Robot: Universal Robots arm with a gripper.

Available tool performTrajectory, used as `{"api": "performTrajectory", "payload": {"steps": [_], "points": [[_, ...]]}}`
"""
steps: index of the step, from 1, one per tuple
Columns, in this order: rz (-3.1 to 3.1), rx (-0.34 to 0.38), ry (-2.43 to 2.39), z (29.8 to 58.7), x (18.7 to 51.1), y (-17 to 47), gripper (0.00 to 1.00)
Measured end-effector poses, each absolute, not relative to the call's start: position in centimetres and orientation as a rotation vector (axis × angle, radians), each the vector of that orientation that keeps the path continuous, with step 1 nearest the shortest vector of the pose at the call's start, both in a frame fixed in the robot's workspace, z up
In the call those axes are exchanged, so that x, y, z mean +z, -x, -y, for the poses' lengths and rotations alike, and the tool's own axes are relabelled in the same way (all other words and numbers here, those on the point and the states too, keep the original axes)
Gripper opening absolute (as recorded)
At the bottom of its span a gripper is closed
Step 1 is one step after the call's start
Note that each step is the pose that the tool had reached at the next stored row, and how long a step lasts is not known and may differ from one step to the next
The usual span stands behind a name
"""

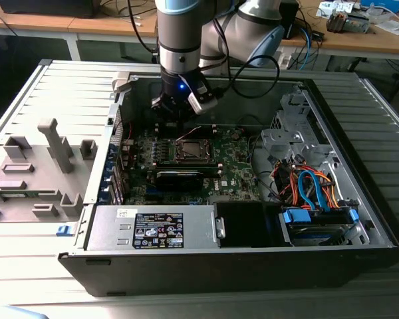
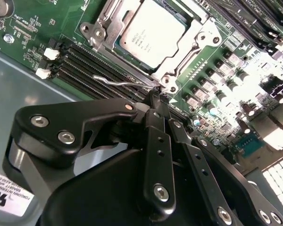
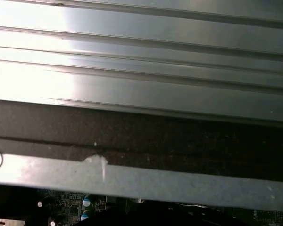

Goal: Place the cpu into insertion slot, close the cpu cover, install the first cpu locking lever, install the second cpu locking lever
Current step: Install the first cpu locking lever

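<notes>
an open desktop computer case point(image 1: 359, 219) lies on its side on a ribbed grey table point(image 1: 46, 86), seen from above in the exterior view. a robot arm point(image 1: 179, 33) reaches down into the case, and its black gripper point(image 1: 179, 109) hangs just above the far edge of the green motherboard point(image 1: 236, 169). in the second wrist view the gripper point(image 2: 156, 96) has its two black fingers point(image 2: 158, 155) pressed together to a point, clenched with nothing seen between them. the tips sit just beside the corner of the insertion slot point(image 2: 172, 70), near a thin silver locking lever point(image 2: 115, 81) that lies along the black memory slots point(image 2: 92, 66). the cpu point(image 2: 151, 33) lies flat inside the insertion slot, its plain silver top facing up. the cpu cover point(image 2: 106, 16) appears to be closed flat around the cpu, though it is partly cut off. the first wrist view shows the ribbed table surface and a metal edge of the case point(image 3: 146, 181).
</notes>
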State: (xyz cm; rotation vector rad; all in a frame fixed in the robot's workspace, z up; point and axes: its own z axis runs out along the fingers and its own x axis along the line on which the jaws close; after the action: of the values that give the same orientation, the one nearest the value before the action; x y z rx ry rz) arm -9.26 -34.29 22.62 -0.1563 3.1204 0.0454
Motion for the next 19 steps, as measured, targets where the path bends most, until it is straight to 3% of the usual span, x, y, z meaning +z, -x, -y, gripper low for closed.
{"api": "performTrajectory", "payload": {"steps": [19], "points": [[-3.118, 0.045, 0.205, 34.1, 21.5, 8.8, 0.11]]}}
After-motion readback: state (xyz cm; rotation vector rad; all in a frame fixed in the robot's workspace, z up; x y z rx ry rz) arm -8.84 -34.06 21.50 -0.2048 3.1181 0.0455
